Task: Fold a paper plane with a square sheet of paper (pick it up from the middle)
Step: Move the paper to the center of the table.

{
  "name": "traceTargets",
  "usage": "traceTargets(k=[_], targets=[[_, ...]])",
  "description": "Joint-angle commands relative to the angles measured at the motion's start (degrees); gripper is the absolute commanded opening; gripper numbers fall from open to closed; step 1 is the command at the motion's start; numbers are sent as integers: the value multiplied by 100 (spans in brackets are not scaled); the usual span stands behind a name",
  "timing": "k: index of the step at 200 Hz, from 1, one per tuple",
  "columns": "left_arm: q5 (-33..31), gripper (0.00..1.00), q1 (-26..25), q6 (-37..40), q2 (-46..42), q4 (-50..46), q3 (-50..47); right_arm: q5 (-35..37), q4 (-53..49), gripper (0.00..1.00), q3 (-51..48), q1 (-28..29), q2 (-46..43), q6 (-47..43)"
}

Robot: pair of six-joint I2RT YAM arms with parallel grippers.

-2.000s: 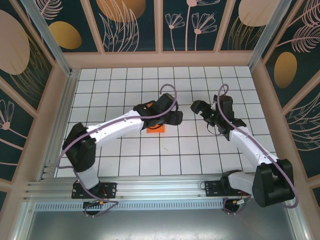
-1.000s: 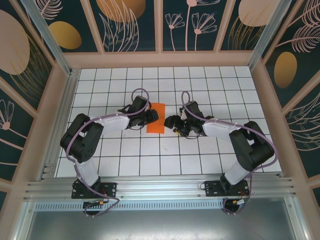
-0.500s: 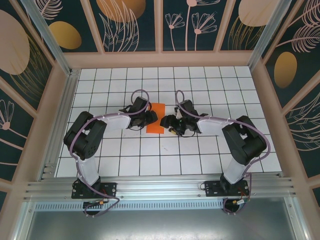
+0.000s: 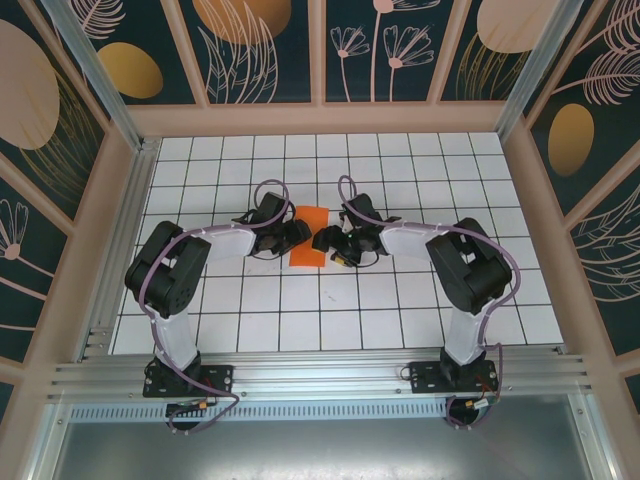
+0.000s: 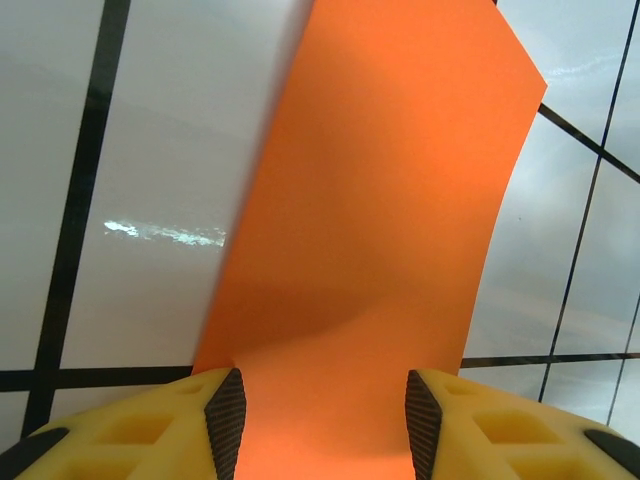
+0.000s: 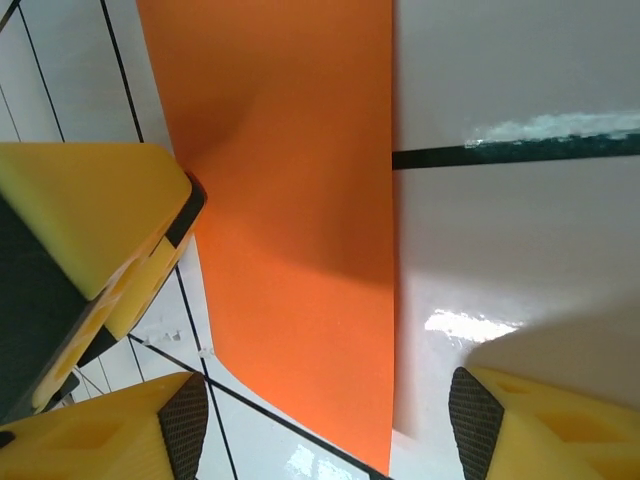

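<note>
Orange paper [image 4: 311,238] between low, inward-stretched left gripper [image 4: 297,236] and right gripper [image 4: 323,240]

The paper [image 4: 310,238] in front of me is a plain bright orange oblong, longer than wide. It lies mid-table [image 4: 400,300] on the white tiles, long sides pointing away from me, slightly bowed rather than flat.

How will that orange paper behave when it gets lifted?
Probably floppy: the orange paper bows rather than lying flat. Likely very light, since it looks thin. It may slide when pushed, as the table looks glossy.
</note>
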Motion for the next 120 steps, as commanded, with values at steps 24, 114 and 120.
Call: traceTargets(k=[24,114,120], targets=[[210,50,62,-169,184,13,-280,-432,-35,66,169,77,154,-19],[229,50,63,-163,148,52,-310,-740,454,40,-277,157,-82,565],[236,50,69,-158,133,53,-311,-680,453,37,-289,155,-90,608]])
